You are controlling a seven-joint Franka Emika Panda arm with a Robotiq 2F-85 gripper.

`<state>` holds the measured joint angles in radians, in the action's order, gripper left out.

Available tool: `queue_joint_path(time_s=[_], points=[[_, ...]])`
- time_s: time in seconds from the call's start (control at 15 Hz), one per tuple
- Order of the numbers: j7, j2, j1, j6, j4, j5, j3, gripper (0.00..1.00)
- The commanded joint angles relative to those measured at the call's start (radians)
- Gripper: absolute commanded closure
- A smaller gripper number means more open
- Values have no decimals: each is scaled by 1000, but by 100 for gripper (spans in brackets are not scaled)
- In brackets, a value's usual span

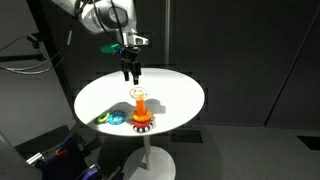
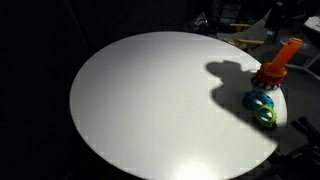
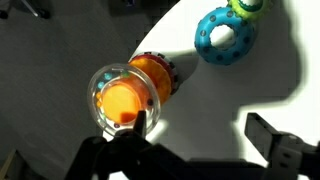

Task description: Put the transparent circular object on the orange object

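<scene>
The transparent circular object (image 3: 108, 78) is a clear ring with an orange tinge, and it sits around the top of the orange object (image 3: 152, 72). That object is an upright orange peg on a red toothed base (image 1: 142, 121), and it also shows in an exterior view (image 2: 286, 53). The ring shows faintly at the peg's top (image 1: 138, 93). My gripper (image 1: 130, 72) hangs just above and behind the peg. In the wrist view my gripper (image 3: 205, 130) is open, and its left finger is at the ring's edge. Nothing is between the fingers.
A blue-teal ring (image 3: 225, 38) and a green ring (image 3: 250, 6) lie together next to the red base, and both show in both exterior views (image 1: 112, 118) (image 2: 266, 115). The round white table (image 1: 170, 95) stands on a pedestal amid dark surroundings. Its edge (image 2: 90, 140) is close to the rings.
</scene>
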<state>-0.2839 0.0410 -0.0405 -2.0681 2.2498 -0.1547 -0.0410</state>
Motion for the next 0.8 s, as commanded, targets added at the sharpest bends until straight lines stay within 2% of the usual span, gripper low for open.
queue_joint_path(time_s=[0.0,0.73], points=[[-40,38,1,22,26,-12,-7,0],[-77,33,7,4,75,-48,-5,0]])
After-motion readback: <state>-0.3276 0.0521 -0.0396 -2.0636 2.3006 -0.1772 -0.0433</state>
